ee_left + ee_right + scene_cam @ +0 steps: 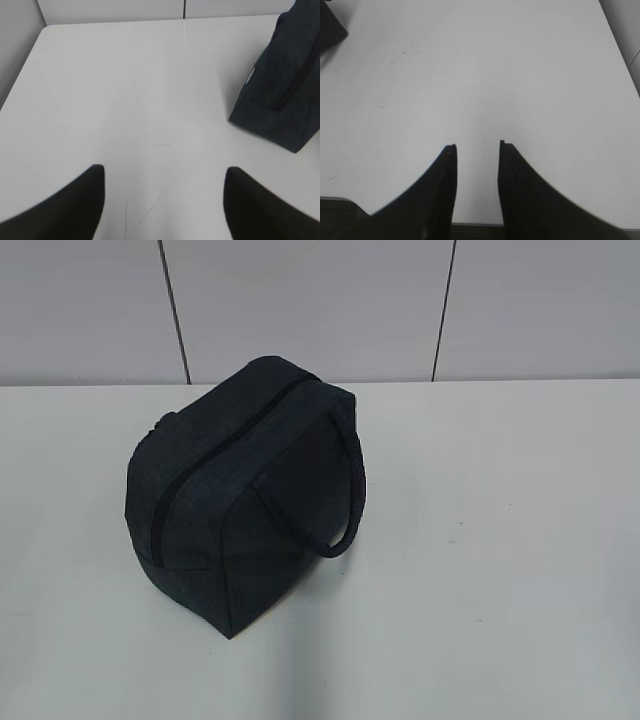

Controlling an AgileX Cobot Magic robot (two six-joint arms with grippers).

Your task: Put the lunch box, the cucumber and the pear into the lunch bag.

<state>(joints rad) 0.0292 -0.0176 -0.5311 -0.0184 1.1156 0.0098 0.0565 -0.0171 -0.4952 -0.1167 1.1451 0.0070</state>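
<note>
1. Left wrist view: left gripper (164, 172) fills the bottom edge, dark fingers (75, 200) spread wide apart, nothing between them, only bare white table (125, 90) under the gap
2. Right wrist view: right gripper (477, 147) at bottom of frame, jaws partly apart with a narrow gap, holding nothing, bare table showing through the gap
3. Neither gripper touches any object; both sit over open tabletop
4. Lunch bag (235, 490): dark navy, boxy, standing on the table left of centre in the exterior view, zipper (215, 455) running along the top, looks closed; one loop handle (350, 490) hangs over the right side
5. Left wrist view catches the bag's lower end and side at the upper right, well apart from the left fingers; a small pale tab or label shows on its end, too blurred to read
6. Right wrist view shows only a dark corner at the top left edge, probably the bag, cannot tell for sure
7. Exterior view shows the whole bag plus grey panelled wall (320, 305) behind the table, but no arm or gripper
8. Lunch box, cucumber, pear: not visible in any view
</note>
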